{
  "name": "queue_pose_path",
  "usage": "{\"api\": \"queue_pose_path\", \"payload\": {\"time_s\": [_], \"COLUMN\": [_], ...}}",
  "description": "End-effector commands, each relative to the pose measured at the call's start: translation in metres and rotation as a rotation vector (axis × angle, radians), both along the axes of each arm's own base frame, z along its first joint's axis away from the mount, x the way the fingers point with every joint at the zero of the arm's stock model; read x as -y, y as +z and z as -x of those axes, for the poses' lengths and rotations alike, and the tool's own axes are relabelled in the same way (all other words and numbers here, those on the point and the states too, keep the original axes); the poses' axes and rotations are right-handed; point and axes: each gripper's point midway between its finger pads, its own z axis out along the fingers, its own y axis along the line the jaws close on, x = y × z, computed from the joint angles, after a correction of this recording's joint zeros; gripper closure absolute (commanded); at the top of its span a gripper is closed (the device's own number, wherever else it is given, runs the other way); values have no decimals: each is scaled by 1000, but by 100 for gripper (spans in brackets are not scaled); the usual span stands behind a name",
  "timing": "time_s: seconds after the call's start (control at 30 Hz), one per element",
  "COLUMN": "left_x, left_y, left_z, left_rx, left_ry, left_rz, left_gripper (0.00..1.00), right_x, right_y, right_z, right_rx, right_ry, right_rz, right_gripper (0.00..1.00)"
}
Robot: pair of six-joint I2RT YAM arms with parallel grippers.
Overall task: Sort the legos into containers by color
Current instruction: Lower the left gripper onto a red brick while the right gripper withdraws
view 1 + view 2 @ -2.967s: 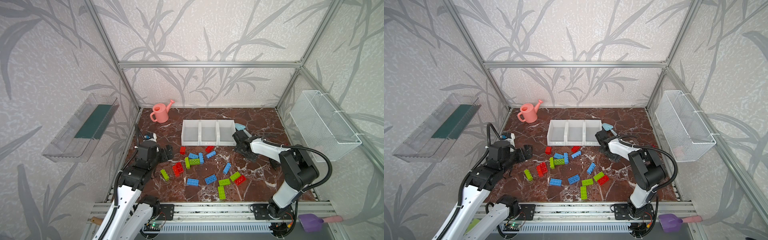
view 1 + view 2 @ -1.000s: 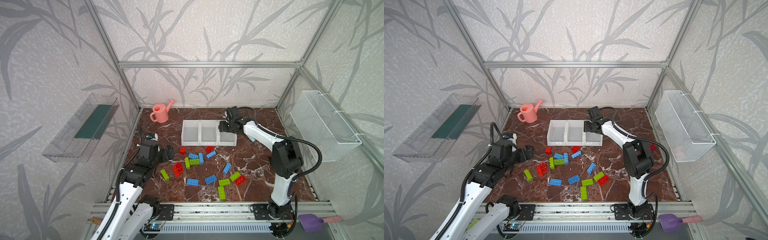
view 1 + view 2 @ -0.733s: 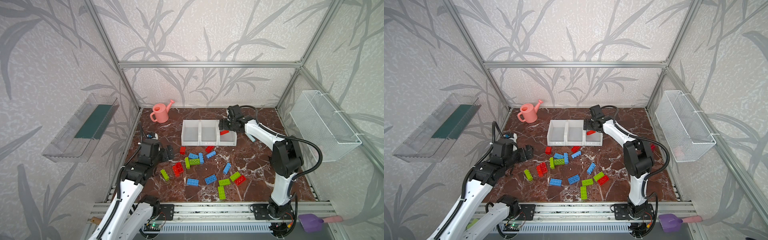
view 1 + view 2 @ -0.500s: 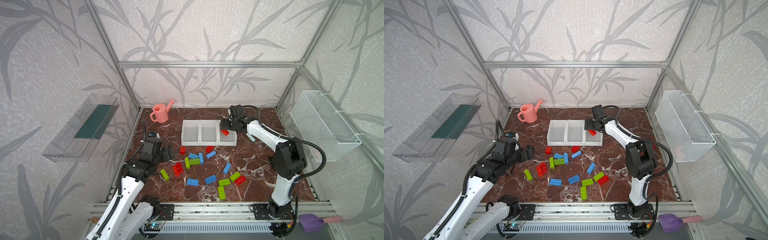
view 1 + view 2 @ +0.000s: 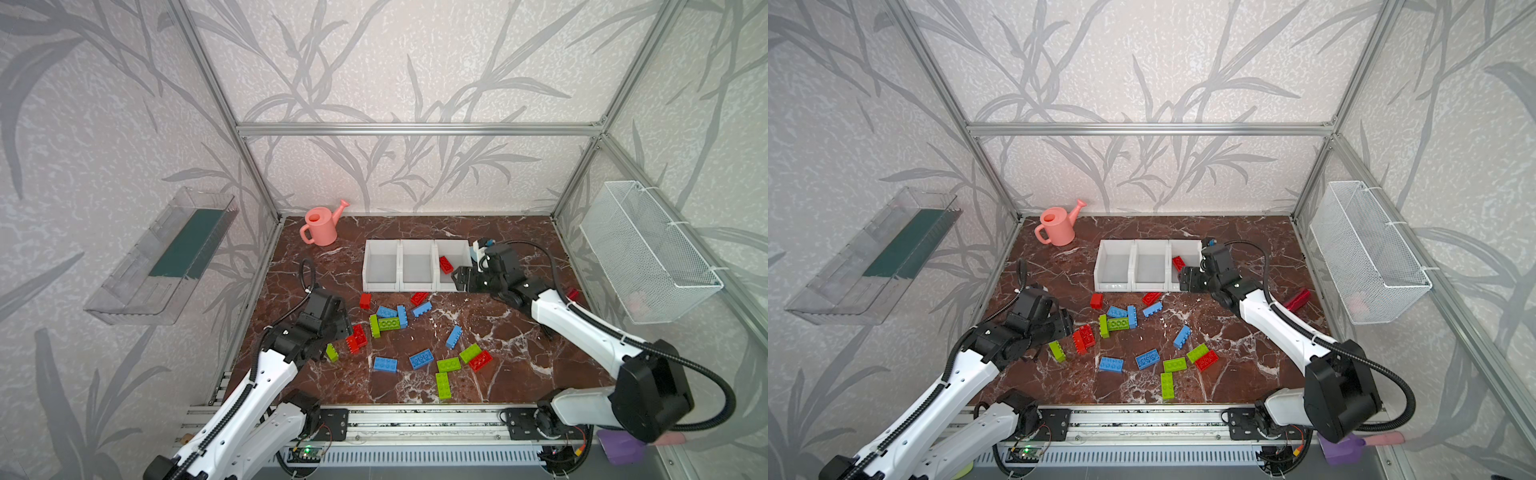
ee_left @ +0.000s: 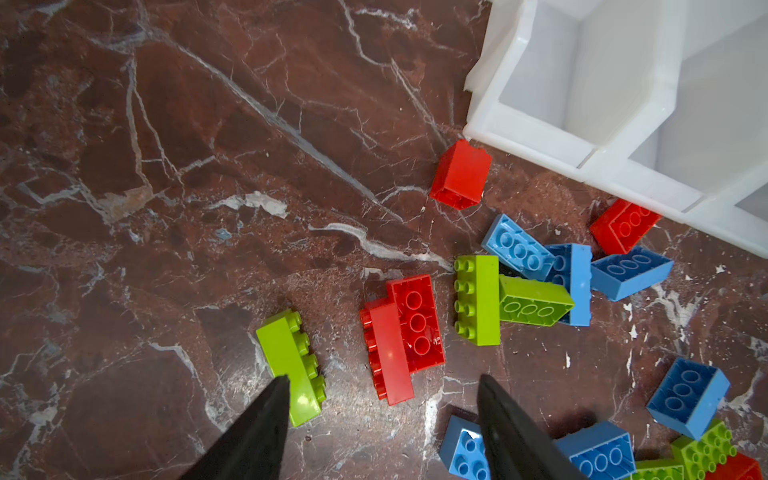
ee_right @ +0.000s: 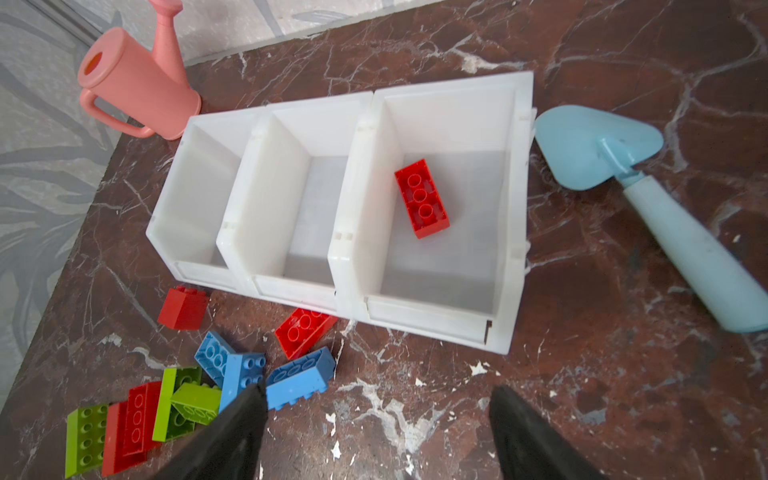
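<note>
At centre frame in both top views, a red lego (image 5: 446, 264) lies in the rightmost of three white containers (image 5: 417, 286), the right gripper (image 5: 464, 282) beside it, jaws spread and empty. Lower left, the left gripper (image 5: 347, 326), likewise spread, hangs over scattered legos (image 5: 421, 359).

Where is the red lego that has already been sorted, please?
In both top views the red lego lies inside the rightmost of the three white containers, just left of the right gripper.
</note>
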Motion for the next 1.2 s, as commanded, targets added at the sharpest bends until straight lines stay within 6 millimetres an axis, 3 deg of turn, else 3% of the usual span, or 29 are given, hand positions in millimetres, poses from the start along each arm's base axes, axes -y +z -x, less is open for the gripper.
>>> {"api": "queue_pose_path", "payload": {"time_s": [0.0,0.23,0.37,0.6,0.7,0.97,1.17], "left_x": [4,10,13,11,10,4,3], "left_y": [-16,-47,-62,-84,-92,-94,-96], "left_z": [2,-1,-2,2,4,10,10], "left_rx": [-47,-111,-152,-202,-222,-231,-238], "left_ry": [48,62,66,76,79,93,97], "left_rz": [25,27,23,2,-7,-27,-35], "left_gripper": [33,39,43,40,46,56,54], "right_x": [-3,5,2,-2,-2,-2,-3], "right_y": [3,-16,-23,-31,-31,-33,-34], "right_z": [10,26,27,27,27,27,26], "right_rx": [47,51,41,20,21,18,11], "right_ry": [-4,-10,-3,11,11,9,11], "right_rz": [-74,-71,-90,-104,-104,-98,-98], "right_gripper": [17,18,19,19,19,20,20]}}
